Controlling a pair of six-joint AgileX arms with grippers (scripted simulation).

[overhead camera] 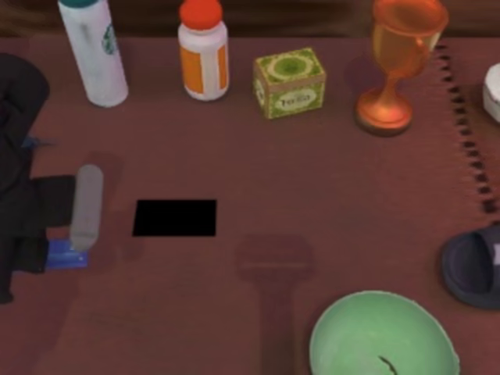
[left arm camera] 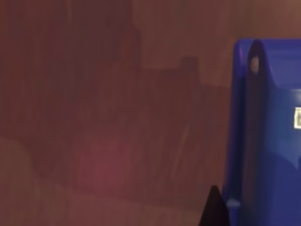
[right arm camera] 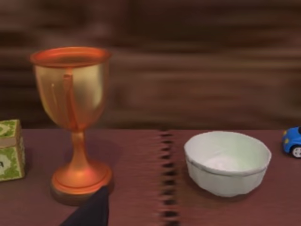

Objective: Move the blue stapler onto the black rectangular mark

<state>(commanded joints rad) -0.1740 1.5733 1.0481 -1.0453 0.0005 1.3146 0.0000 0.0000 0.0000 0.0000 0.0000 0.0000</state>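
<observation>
Blue stapler (overhead camera: pixel 66 255) lies seemingly beneath left tool (overhead camera: pixel 47 248) (mostly hidden).

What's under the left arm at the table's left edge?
The blue stapler lies under the left gripper; only its blue end shows beside the arm. The rest is covered, so a grip cannot be confirmed. The black mark to its right is bare.

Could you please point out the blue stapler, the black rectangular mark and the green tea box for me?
blue stapler (overhead camera: pixel 64 255): top view, its visible blue end.
black rectangular mark (overhead camera: pixel 175 218): top view, its middle.
green tea box (overhead camera: pixel 289 82): top view, its lid.
</observation>
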